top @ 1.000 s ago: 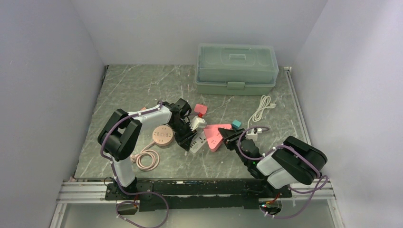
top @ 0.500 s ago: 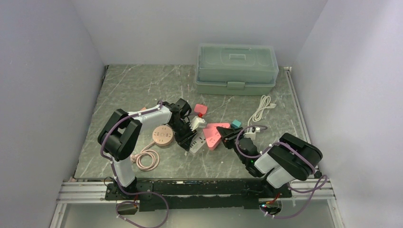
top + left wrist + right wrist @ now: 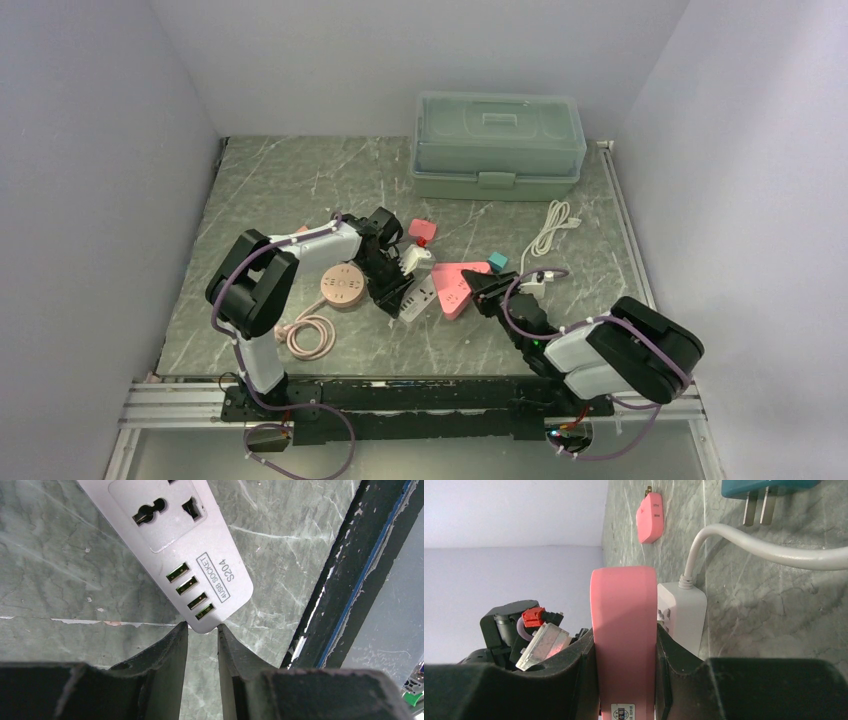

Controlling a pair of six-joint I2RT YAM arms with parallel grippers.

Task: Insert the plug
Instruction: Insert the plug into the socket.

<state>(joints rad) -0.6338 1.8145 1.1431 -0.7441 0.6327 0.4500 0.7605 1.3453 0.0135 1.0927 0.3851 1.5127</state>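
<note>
A large pink plug [image 3: 456, 284] is clamped between the fingers of my right gripper [image 3: 483, 291], which is shut on its flat sides [image 3: 624, 605]. The plug's far end sits against the white power strip [image 3: 419, 297], which also shows just right of the plug in the right wrist view [image 3: 681, 612]. My left gripper [image 3: 392, 292] is at the strip's near end. In the left wrist view its tips [image 3: 202, 627] pinch the rounded corner of the strip [image 3: 190, 555], beside the USB ports. The plug's prongs are hidden.
A small pink plug [image 3: 422, 230] and a teal plug [image 3: 497, 261] lie behind the strip. A white cable [image 3: 551, 229] runs right of them. A green lidded box [image 3: 498, 145] stands at the back. A round pink reel [image 3: 342, 287] with a coiled cord [image 3: 310, 336] lies to the left.
My right arm's elbow rose and swung left, then dropped back lower and to the right. The pink plug barely shifted at the strip. The left arm has stayed still.
</note>
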